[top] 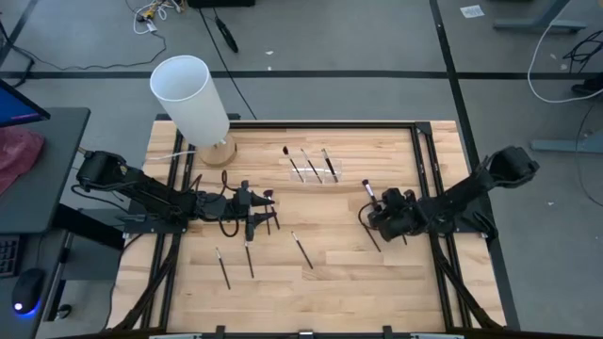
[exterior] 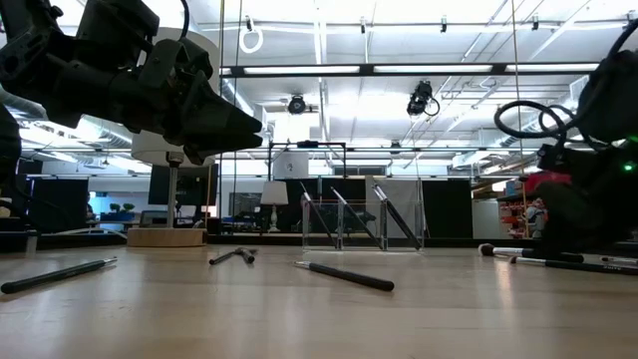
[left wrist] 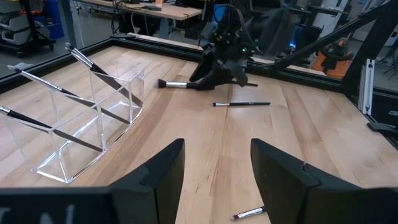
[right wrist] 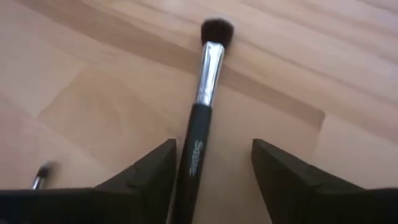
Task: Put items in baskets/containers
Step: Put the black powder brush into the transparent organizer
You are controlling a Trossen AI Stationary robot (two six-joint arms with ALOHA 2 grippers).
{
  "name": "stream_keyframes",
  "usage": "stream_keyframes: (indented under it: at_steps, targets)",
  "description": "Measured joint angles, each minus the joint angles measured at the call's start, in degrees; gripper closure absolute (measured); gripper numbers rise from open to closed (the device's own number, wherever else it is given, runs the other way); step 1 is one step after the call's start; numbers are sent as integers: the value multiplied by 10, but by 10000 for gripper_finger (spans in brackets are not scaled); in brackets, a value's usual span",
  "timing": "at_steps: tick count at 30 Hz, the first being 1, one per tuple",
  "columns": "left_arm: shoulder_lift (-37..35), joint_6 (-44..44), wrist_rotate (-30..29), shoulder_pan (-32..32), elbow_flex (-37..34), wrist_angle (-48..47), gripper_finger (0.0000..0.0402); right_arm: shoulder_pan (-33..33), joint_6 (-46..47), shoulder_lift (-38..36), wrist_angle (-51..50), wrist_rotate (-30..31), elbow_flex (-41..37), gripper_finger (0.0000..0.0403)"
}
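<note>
My right gripper [right wrist: 211, 171] sits low over the pale wooden bench [top: 330, 273] near its right edge, jaws apart, and the thing that matters is the slim black-handled brush with a silver ferrule and dark bristle tip [right wrist: 202, 112] lying flat between them. In the right wrist view its handle runs in between the two dark fingers and its bristle end points straight ahead, away from the wrist, so the long axis lies along my line of reach, not across the jaws. I judge a straight closing would pinch the handle across its width, which suits a pickup, though the handle lies nearer one finger than the other, so I'd centre first.

From above, this brush [top: 369, 195] lies right at that gripper, well apart from the clear, low plastic holder [top: 314, 168] at the bench's far middle, where three brushes already lean in its compartments. The right arm is plainly the nearer one.

My left gripper [top: 252, 209] hangs above the left-centre of the bench, jaws open and empty, facing the right arm, with several loose brushes near it.
</note>
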Motion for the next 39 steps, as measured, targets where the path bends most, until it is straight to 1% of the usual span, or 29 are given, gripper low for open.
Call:
stream_keyframes:
  at_steps: [2,5,8,12,13,18,22,24,27,30,33,36,39]
  targets:
    - [0,0,0,0,0,0,214,-13,-26,0,30,-3,-12,213]
    - [0,0,0,0,0,0,214,-18,-39,-1,51,-5,-24,247]
    - [0,0,0,0,0,0,214,-19,-39,-1,52,-5,-29,295]
    - [0,-1,0,0,0,0,214,-18,-45,-1,56,-6,-32,369]
    - [0,-1,0,0,0,0,214,-18,-52,-1,56,-6,-32,378]
    - [0,-1,0,0,0,0,214,-10,-68,1,98,5,-36,377]
    - [0,-1,0,0,0,0,214,16,-85,3,176,9,-37,378]
    - [0,-1,0,0,0,0,214,30,-101,3,218,34,-36,378]
    - [0,-1,0,0,0,1,214,53,-141,3,297,102,-36,378]
    - [0,0,1,0,0,2,214,79,-211,3,403,152,-36,378]
    - [0,10,1,-2,0,9,214,98,-309,4,532,177,-35,378]
    - [0,41,1,-10,0,39,214,107,-426,16,672,174,-34,378]
    - [0,77,10,-21,0,78,214,108,-519,37,760,137,-18,378]
